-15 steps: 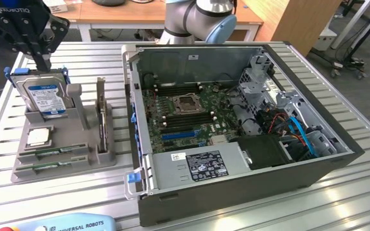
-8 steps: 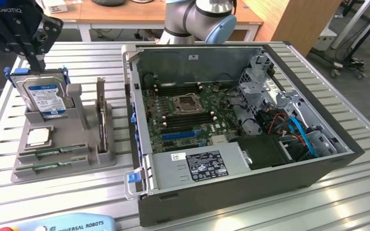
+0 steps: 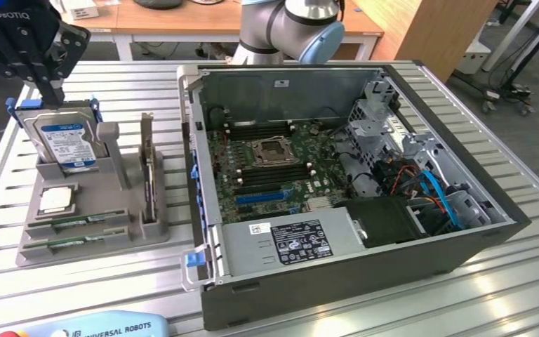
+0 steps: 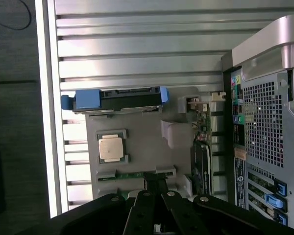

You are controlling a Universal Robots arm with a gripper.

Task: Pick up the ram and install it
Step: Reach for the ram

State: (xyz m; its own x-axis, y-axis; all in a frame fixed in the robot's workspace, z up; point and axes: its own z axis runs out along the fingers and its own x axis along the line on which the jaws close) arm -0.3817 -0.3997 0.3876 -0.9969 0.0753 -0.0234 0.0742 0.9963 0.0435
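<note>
Open computer case (image 3: 344,175), 3 o'clock in the exterior view | grey holder (image 3: 110,249), 9 o'clock | gripper (image 3: 58,97), jaws pressed together, holding nothing, above the hard drive (image 3: 64,144) | ram (image 3: 82,223) in the holder, 6 o'clock of the gripper, long axis 9-to-3.

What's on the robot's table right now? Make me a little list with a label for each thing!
gripper: shut, holding nothing, up above the grey holder
ram: two green sticks lying in the holder's slots, not picked up yet
hard drive: standing upright in the holder, blue label
processor chip: lying flat in the holder, between the hard drive and the ram
computer case: open, to the exterior view's right of the holder
</note>
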